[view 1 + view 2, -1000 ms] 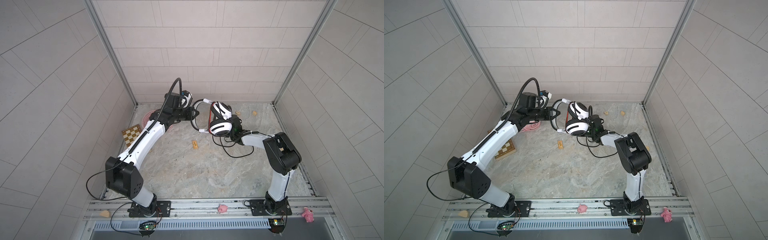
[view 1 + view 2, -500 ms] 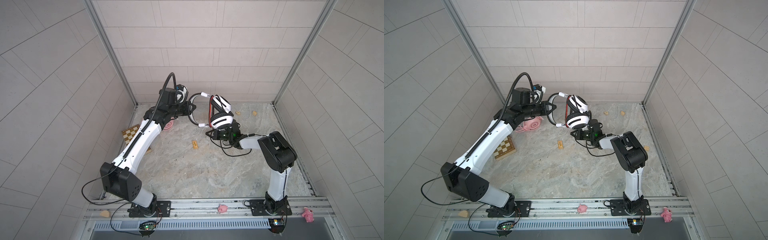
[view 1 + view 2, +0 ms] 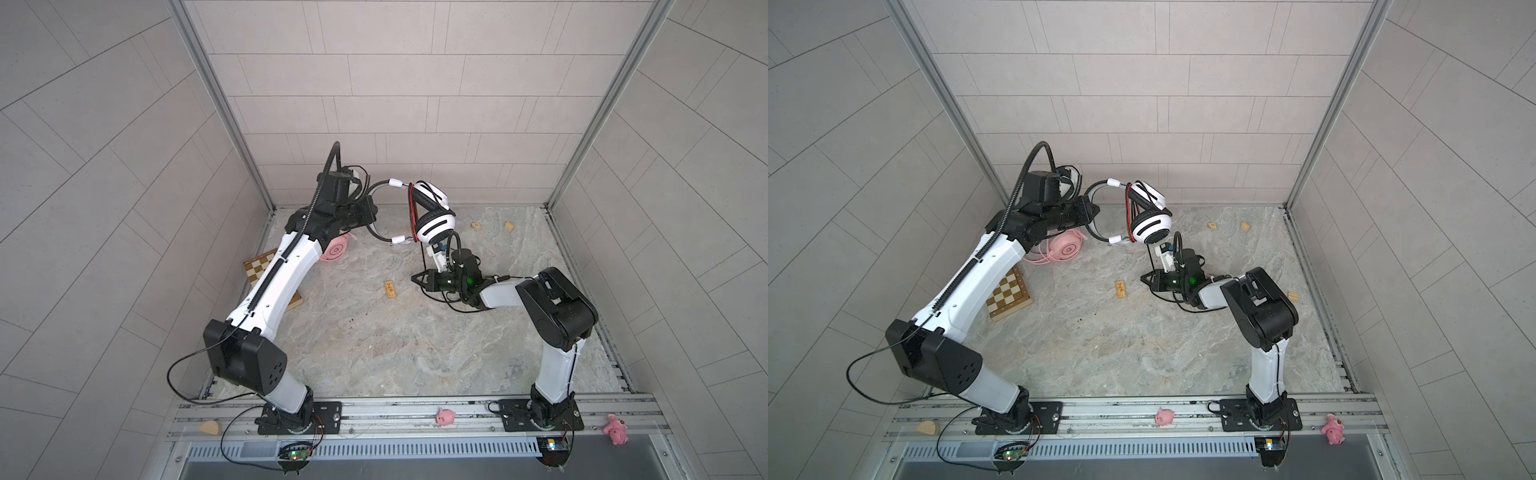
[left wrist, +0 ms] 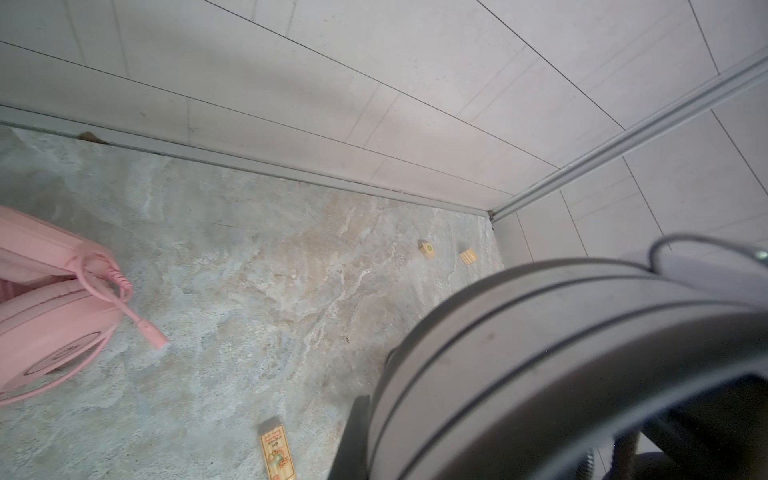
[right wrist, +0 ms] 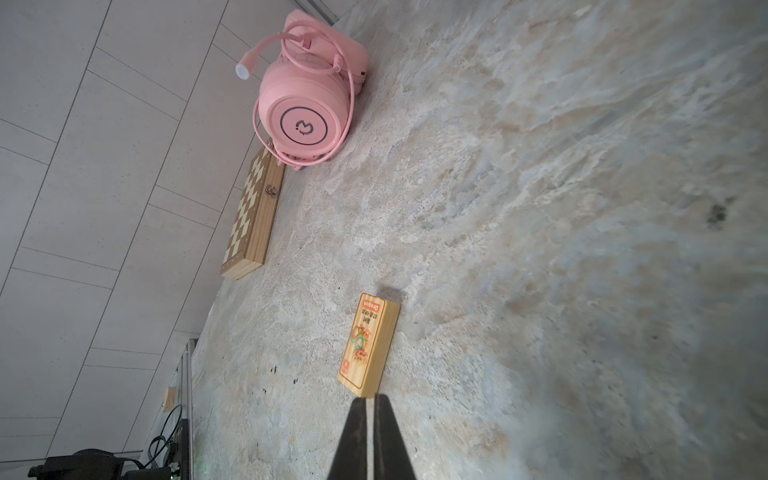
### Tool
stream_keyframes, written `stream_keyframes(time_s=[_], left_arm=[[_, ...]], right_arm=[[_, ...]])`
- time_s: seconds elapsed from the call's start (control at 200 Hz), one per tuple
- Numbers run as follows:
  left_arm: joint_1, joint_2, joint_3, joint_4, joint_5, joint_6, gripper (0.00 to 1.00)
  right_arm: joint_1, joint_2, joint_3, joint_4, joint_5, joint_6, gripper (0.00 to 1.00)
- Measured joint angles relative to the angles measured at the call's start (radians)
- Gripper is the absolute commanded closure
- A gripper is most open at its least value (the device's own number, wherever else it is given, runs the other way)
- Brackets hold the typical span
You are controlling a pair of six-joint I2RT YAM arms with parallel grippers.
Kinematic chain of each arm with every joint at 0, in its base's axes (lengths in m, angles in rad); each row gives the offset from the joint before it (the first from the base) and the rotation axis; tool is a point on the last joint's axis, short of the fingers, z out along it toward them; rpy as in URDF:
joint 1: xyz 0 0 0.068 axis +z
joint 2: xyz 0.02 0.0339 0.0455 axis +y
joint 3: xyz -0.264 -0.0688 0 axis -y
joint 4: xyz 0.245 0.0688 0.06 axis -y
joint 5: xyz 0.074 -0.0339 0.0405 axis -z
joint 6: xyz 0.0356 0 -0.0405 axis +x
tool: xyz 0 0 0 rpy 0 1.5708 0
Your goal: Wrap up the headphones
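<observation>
The left gripper (image 3: 371,216) clamps the band (image 3: 375,188) of the white-and-black headset (image 3: 434,226), held in the air; the pink headset (image 3: 1065,249) lies on the table (image 3: 374,340) below. The right gripper (image 3: 417,279) is closed low beside the black cable (image 3: 424,257), whether pinching it or not is unclear, so the next wrap may miss or tug the band loose.

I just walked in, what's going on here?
The left gripper holds the white-and-black headset up by its headband. The right gripper is shut low near the table, beside the thin black cable hanging from the headset; whether it pinches it is unclear. The pink headset lies on the table, cable looped around it.
</observation>
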Motion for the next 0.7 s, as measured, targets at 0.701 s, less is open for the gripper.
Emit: stream_keyframes(time_s=[0.701], left_arm=[[0.058,0.0,0.0,0.02,-0.199,-0.045,1.0]], right_arm=[[0.2,-0.448,-0.031,-0.524,0.229,-0.208,0.92]])
